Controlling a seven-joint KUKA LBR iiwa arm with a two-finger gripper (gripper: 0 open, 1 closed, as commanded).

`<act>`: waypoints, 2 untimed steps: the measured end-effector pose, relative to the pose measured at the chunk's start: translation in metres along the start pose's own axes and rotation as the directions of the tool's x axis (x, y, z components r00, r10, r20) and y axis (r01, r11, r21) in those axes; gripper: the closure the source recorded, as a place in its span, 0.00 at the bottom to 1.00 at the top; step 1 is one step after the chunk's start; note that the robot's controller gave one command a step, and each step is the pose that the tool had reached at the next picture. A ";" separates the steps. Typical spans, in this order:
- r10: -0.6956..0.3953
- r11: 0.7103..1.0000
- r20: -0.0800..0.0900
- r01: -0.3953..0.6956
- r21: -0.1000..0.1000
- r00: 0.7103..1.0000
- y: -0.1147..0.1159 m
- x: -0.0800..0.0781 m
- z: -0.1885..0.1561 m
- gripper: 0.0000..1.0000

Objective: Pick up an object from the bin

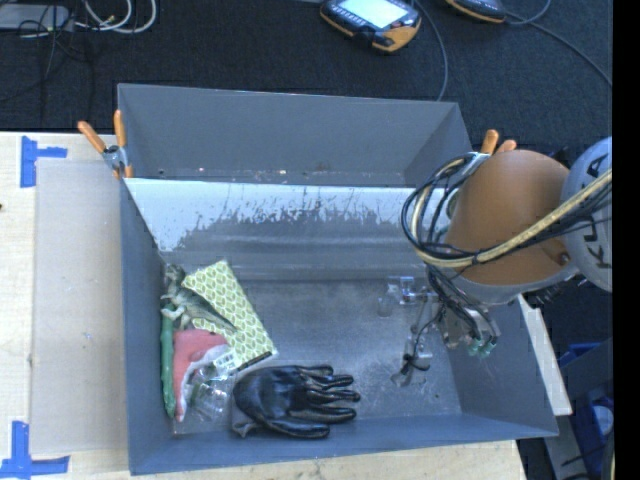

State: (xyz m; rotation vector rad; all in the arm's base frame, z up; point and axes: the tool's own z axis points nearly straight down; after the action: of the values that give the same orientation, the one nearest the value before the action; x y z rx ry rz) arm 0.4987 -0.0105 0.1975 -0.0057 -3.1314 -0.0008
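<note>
Grey bare floor of the bin (330, 313) lies under the tool (412, 360), low at the right side; I cannot tell whether it is open or closed. The nearest thing, a limp black glove (295, 400), lies to its left by the front wall, with a green patterned packet (232, 308) heaped beyond. Closing here would likely catch nothing, and a thin pinched fold of glove could slip.

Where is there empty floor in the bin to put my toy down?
The floor of the bin is bare in the middle, between the green patterned packet and the gripper, and along the back wall. The front left corner is crowded: the packet, a pink thing and a black glove lie close together.
</note>
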 end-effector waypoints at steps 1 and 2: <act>0.000 1.000 0.008 0.000 0.000 1.000 0.000 -0.002 -0.004 0.00; -0.069 0.998 0.009 0.069 0.001 0.998 0.035 -0.004 0.060 0.00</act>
State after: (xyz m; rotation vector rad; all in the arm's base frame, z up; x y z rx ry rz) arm 0.5021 0.0247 0.1379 0.1021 -3.1385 -0.0005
